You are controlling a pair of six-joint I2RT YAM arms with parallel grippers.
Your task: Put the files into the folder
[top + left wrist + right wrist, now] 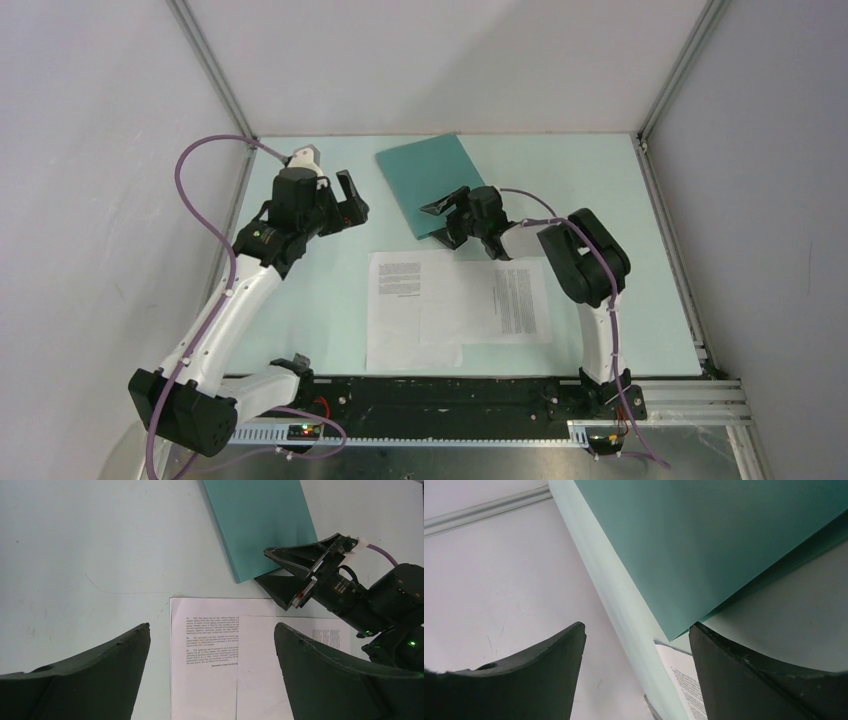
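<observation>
Teal folder lies by the table's far edge; both files lie loose near the near edge, none filed; right fingers spread astride its near corner; left fingers released, empty.

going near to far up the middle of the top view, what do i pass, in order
black mounting rail → the files → the folder
</observation>
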